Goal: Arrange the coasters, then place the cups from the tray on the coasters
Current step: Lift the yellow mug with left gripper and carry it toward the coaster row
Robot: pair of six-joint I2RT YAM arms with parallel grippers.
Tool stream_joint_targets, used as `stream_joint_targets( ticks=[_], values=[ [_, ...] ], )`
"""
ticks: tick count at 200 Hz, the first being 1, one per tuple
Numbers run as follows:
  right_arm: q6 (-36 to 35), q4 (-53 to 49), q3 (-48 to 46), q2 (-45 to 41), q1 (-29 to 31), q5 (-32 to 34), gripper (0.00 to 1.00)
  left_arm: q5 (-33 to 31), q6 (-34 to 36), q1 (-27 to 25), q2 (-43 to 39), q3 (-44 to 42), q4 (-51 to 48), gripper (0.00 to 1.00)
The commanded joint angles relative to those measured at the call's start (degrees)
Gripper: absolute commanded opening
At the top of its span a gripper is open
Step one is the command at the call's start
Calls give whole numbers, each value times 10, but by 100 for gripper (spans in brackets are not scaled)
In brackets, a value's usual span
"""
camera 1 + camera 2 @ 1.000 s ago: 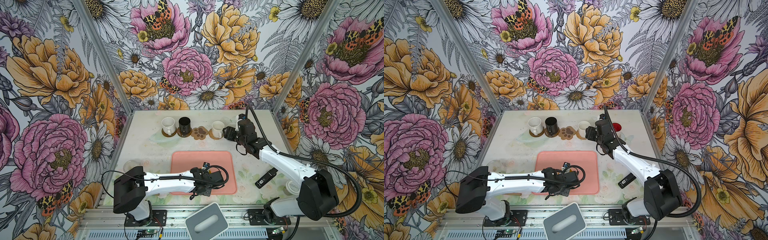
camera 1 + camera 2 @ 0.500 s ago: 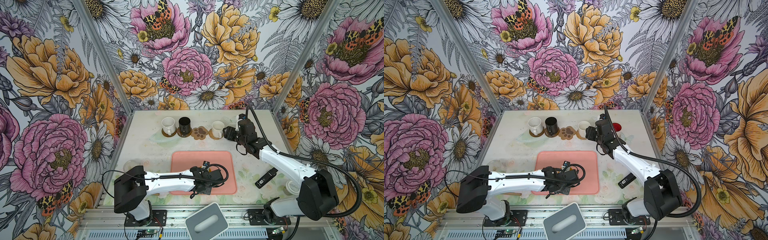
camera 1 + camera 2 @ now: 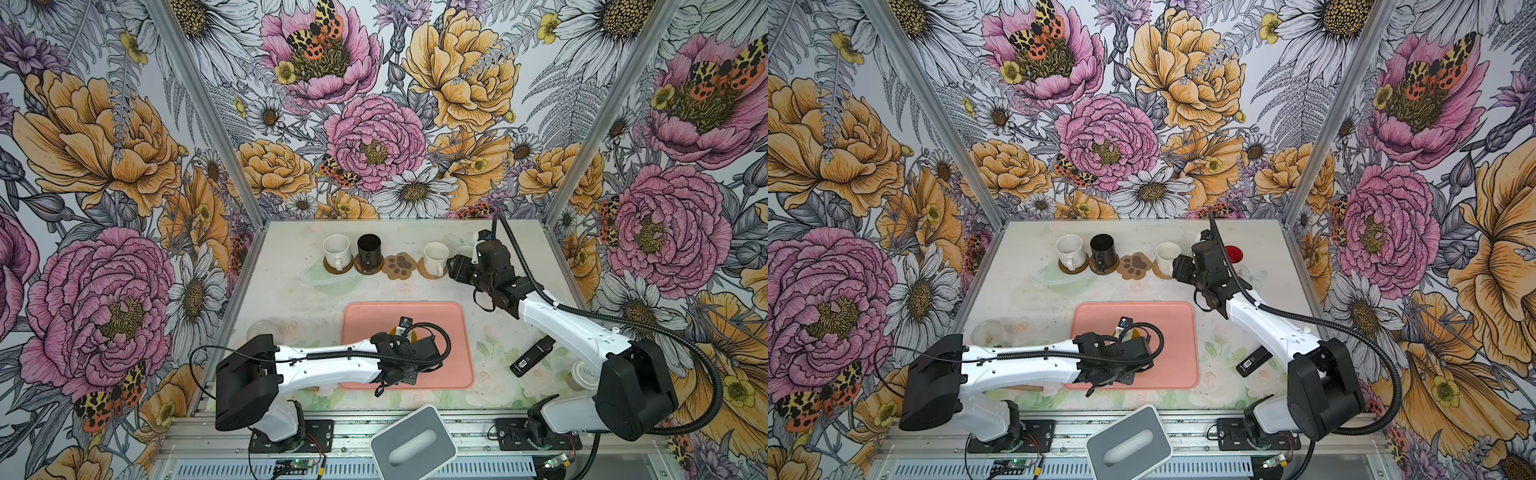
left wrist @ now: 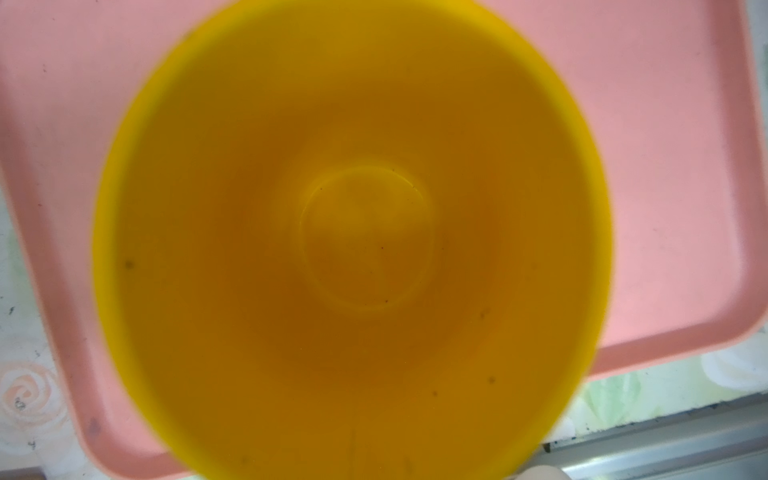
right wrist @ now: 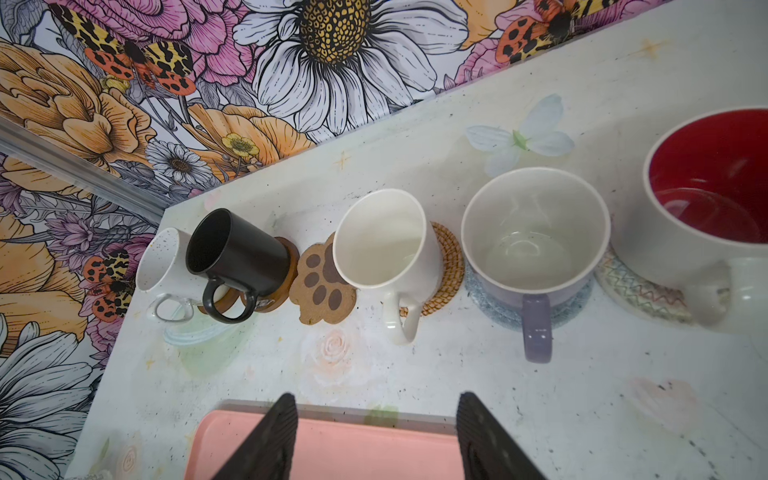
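Slip risk: left claw [image 3: 404,330] grip on yellow mug [image 4: 353,249] indeterminate, and a weak hold would drop it before the paw-print coaster [image 3: 400,266] at 12 o'clock. Right claw [image 5: 376,405] open, empty.

Robot lab test cell, not a home. Floral printed wall panels [image 3: 374,124] close in the table [image 3: 291,266] at 9, 12 and 3 o'clock, held by bare aluminium posts [image 3: 208,116]. The left arm [image 3: 324,365] and right arm [image 3: 582,332] are bolted to an aluminium rail [image 3: 353,432] at 6 o'clock, with an exposed circuit board [image 3: 291,473] beside it.
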Motion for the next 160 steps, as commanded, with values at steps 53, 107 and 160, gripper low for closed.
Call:
stream_joint_targets(
  ticks=[53, 107, 160],
  values=[
    [4, 10, -4, -9, -4, -2, 63, -69, -13, 9, -52, -20, 46, 0],
    [4, 10, -4, -9, -4, -2, 63, -54, 15, 34, -81, -47, 111, 0],
    [3, 10, -4, -7, -5, -1, 63, -40, 72, 81, -72, -40, 140, 0]
  ],
)
